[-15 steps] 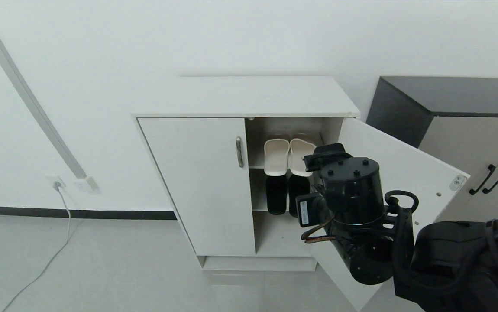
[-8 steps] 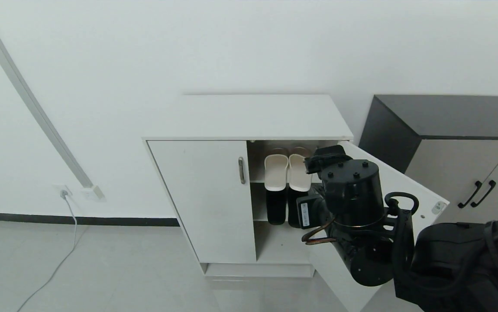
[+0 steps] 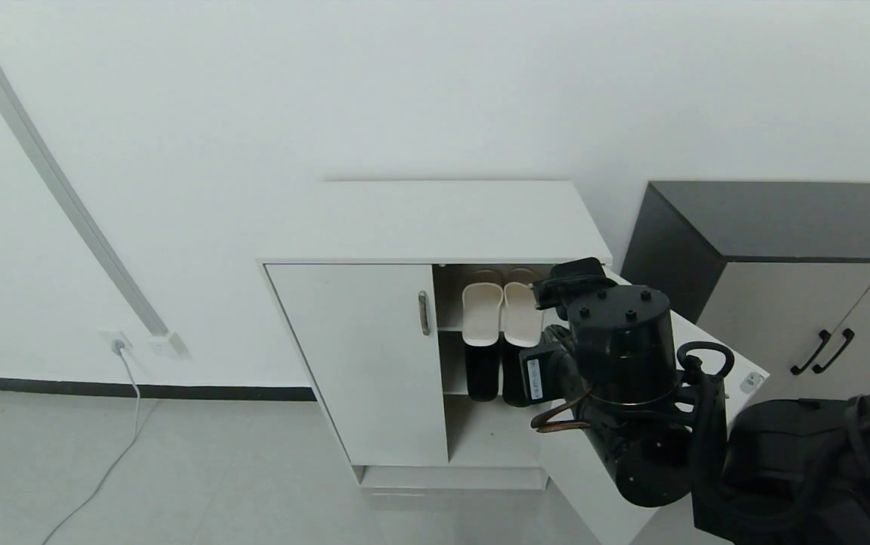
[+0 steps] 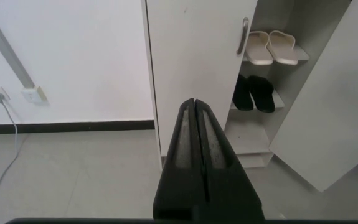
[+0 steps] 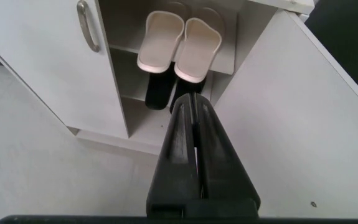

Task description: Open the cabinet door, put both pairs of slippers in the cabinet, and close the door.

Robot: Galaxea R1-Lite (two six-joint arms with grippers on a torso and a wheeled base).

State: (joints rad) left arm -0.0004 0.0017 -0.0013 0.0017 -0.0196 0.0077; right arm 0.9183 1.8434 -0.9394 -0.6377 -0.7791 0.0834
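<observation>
A white cabinet (image 3: 442, 219) stands against the wall with its right door (image 3: 707, 341) swung open and its left door (image 3: 359, 356) closed. A white pair of slippers (image 3: 501, 312) lies on the upper shelf and a black pair (image 3: 497, 371) on the shelf below. My right gripper (image 3: 560, 284) is shut and empty. It hovers just in front of the opening, beside the open door's inner face (image 5: 291, 124). In the right wrist view its tip (image 5: 194, 102) points at the slippers (image 5: 179, 45). My left gripper (image 4: 194, 109) is shut and empty, farther back, facing the left door (image 4: 191, 56).
A dark grey cabinet (image 3: 783, 257) with black handles stands right of the open door. A wall socket with a cable (image 3: 121, 348) is at the left, and the cable trails over the grey floor (image 3: 178, 469). The left door carries a metal handle (image 3: 424, 312).
The whole head view has shifted: the cabinet now sits lower and looks smaller, so the camera has moved. The slippers lie where they were, and the right arm keeps its place in the picture.
</observation>
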